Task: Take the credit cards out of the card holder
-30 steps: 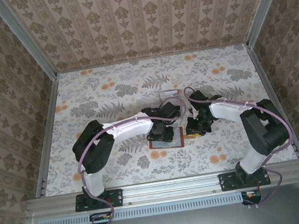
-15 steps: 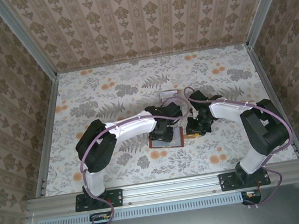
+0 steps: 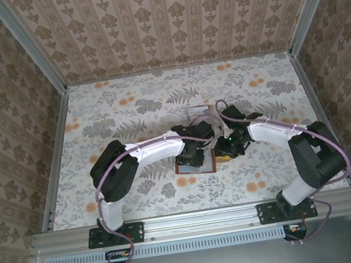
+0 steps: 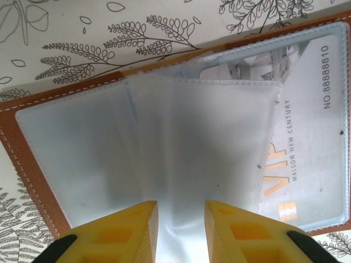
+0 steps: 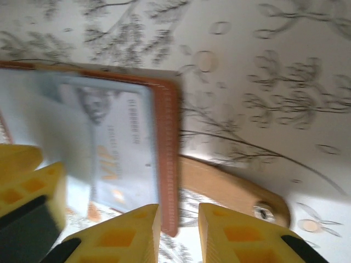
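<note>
The card holder (image 3: 196, 165) lies open on the flowered table, brown leather with clear inner sleeves (image 4: 77, 159). A pale grey VIP credit card (image 4: 310, 159) sits in its right-hand sleeve. A loose sleeve leaf (image 4: 203, 137) stands up and runs between the yellow fingers of my left gripper (image 4: 181, 211), whose jaws stand a little apart. My right gripper (image 5: 179, 216) is narrowly open and straddles the holder's right leather edge (image 5: 169, 142). The same card (image 5: 123, 142) lies just left of that edge. The brown strap tab (image 5: 230, 189) lies on the table to its right.
A clear plastic tray (image 3: 197, 113) stands just behind the holder. Both grippers (image 3: 195, 151) (image 3: 224, 149) crowd close together over the holder, and a yellow finger (image 5: 24, 189) of the left one sits at the right wrist view's left edge. Patterned walls enclose the table.
My right gripper has slid left, from beside the holder onto its right edge. The left arm has shifted slightly right and stays over the holder.
</note>
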`<move>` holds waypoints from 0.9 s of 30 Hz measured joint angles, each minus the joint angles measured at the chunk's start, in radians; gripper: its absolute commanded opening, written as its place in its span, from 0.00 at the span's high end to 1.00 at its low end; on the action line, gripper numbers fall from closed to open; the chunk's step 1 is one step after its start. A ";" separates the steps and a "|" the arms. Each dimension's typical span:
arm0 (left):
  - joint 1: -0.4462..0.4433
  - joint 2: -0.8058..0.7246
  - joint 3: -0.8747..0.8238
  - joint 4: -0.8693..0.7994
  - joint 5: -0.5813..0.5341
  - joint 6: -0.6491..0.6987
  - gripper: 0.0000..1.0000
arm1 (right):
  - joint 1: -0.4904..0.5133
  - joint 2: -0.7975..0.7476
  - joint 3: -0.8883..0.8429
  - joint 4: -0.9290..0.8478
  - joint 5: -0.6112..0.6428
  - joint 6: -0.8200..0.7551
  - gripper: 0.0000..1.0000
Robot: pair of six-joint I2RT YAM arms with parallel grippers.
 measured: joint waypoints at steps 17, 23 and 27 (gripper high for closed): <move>0.081 -0.111 -0.201 0.203 0.146 -0.045 0.78 | 0.063 0.094 0.000 0.222 -0.109 0.150 0.66; 0.091 -0.132 -0.228 0.232 0.172 -0.056 0.80 | 0.067 0.108 0.000 0.265 -0.127 0.175 0.63; 0.093 -0.159 -0.237 0.235 0.179 -0.058 0.80 | 0.071 0.131 0.000 0.284 -0.127 0.186 0.61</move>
